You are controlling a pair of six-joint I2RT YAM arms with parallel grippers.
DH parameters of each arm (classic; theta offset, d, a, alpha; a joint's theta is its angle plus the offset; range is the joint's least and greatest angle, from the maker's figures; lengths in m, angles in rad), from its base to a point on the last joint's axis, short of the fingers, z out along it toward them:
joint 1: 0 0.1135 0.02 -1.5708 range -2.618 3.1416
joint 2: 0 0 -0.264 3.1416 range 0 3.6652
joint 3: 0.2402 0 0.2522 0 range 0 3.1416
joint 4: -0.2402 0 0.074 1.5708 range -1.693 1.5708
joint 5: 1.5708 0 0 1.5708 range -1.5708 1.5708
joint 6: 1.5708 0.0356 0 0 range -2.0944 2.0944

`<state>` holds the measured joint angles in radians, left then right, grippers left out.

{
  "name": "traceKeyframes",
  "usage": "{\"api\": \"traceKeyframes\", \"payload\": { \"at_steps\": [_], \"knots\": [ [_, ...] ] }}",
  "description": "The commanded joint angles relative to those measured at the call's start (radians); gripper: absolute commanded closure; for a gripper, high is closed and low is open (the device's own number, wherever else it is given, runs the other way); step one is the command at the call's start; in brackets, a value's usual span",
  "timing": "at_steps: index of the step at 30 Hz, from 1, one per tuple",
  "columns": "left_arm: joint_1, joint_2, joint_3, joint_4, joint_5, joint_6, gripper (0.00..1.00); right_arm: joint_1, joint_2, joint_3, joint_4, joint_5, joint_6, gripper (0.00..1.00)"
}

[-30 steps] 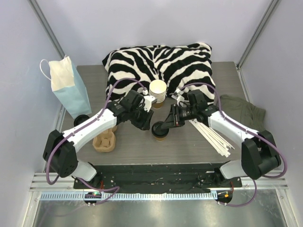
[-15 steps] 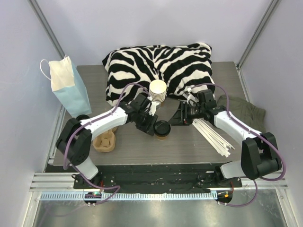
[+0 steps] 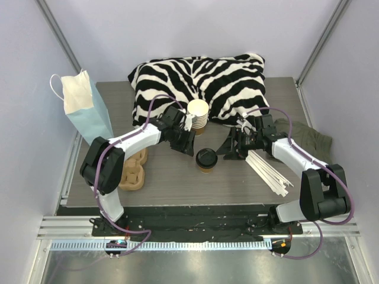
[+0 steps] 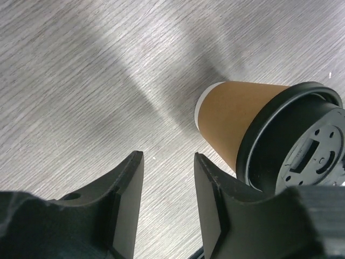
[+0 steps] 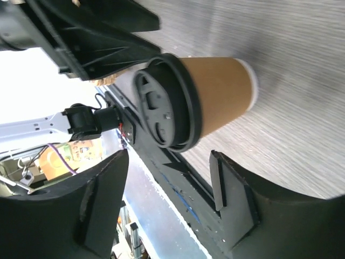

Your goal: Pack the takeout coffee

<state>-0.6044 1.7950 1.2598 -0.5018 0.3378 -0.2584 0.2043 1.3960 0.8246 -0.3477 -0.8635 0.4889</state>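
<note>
Standing mid-frame on the table, the takeout coffee awaits pickup; left fingers and right fingers flank it, spread, empty.

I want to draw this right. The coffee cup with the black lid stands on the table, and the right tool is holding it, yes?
Not quite. The black-lidded coffee cup stands on the table, but the right tool is open and apart from it, not holding it; the top view shows this.
</note>
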Motion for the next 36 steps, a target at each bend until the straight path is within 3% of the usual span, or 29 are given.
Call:
{"api": "traceKeyframes", "payload": {
  "at_steps": [1,9,17,30,34,35,36],
  "knots": [
    [0.023,-0.057,0.004,0.029,0.076,-0.011,0.52,-0.014,0.014,0.034,-0.025,0.015,-0.058,0.29],
    [0.138,-0.238,-0.148,0.057,0.260,-0.114,0.40,-0.005,0.075,-0.061,0.214,-0.032,0.097,0.16],
    [0.201,-0.335,-0.212,0.046,0.314,-0.160,0.39,0.055,0.072,-0.148,0.429,-0.045,0.287,0.16],
    [0.261,-0.319,-0.224,0.084,0.346,-0.229,0.39,0.234,0.098,-0.242,0.785,0.003,0.585,0.16],
    [0.267,-0.318,-0.229,0.092,0.351,-0.232,0.40,0.271,0.084,-0.225,0.794,0.001,0.594,0.16],
    [0.268,-0.321,-0.224,0.094,0.352,-0.229,0.41,0.265,0.074,-0.202,0.770,-0.006,0.570,0.16],
    [0.269,-0.324,-0.221,0.089,0.365,-0.226,0.42,0.254,0.061,-0.185,0.639,-0.015,0.521,0.16]
  ]
}}
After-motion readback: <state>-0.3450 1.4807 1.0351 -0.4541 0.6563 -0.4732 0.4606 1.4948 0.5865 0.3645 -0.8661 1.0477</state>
